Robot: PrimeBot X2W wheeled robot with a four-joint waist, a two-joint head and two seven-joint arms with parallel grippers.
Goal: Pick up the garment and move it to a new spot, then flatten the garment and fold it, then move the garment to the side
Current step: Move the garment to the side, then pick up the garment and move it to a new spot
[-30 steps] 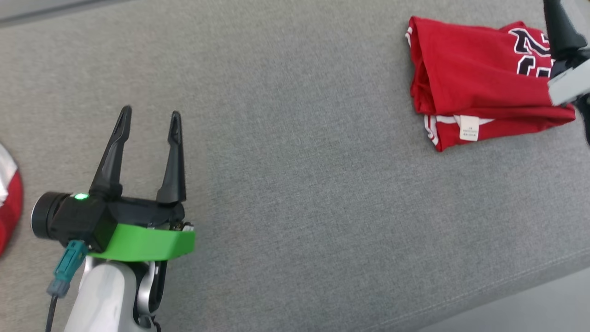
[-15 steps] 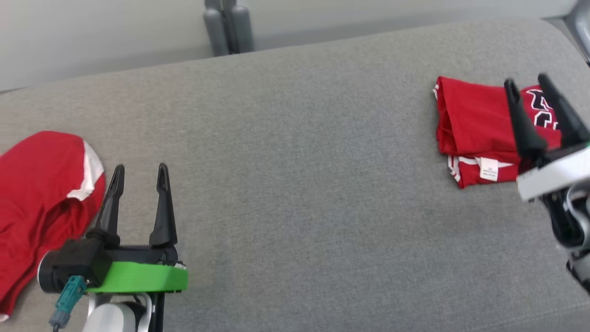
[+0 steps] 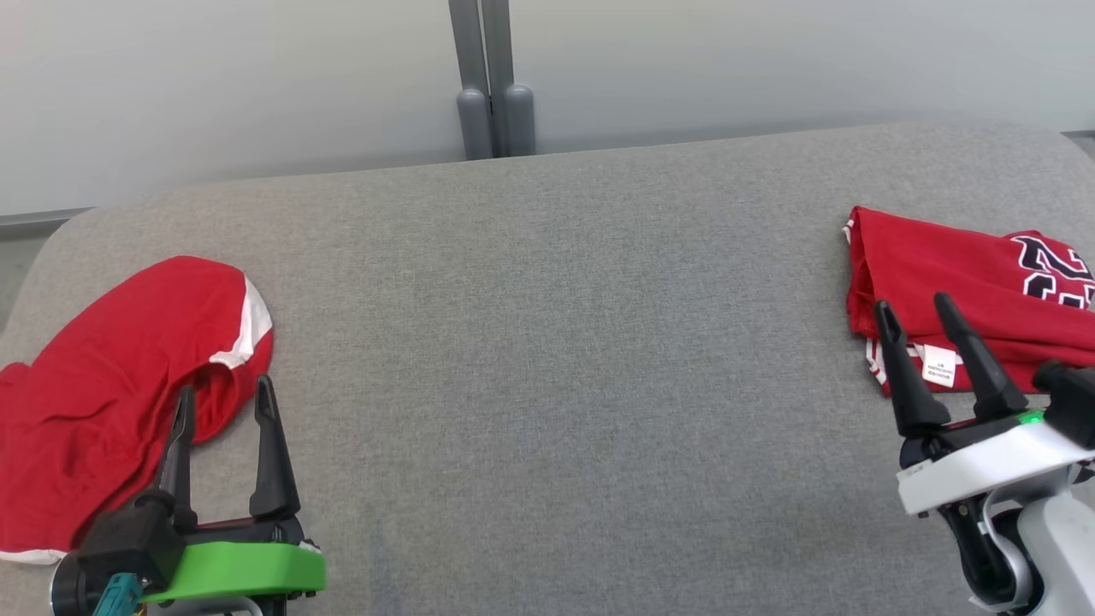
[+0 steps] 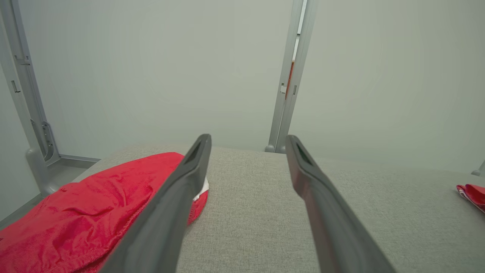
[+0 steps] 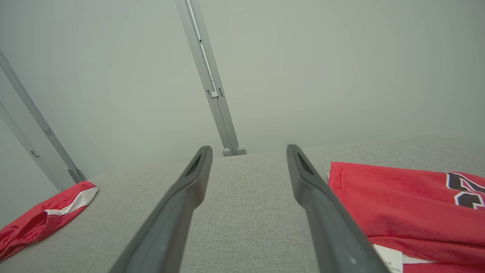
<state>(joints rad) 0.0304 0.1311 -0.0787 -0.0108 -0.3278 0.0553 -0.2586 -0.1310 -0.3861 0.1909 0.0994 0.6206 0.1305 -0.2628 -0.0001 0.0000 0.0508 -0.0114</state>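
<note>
A folded red garment [image 3: 949,265] with a dark number print and a white label lies at the right end of the grey padded table [image 3: 547,342]; it also shows in the right wrist view [image 5: 398,201]. My right gripper [image 3: 914,303] stands open at its near edge, holding nothing, fingers over the label corner. A second red garment [image 3: 111,376] with a white stripe lies crumpled at the left end, seen too in the left wrist view [image 4: 94,204]. My left gripper [image 3: 224,387] is open just right of it, with nothing between its fingers.
A grey double post [image 3: 492,111] stands behind the table's far edge against pale wall panels. The table's corners are rounded. A wide stretch of grey fabric runs between the two garments.
The head camera has tilted up, so the whole picture shifted. My right gripper has drawn back from over the folded garment to its near edge. Both grippers stayed open.
</note>
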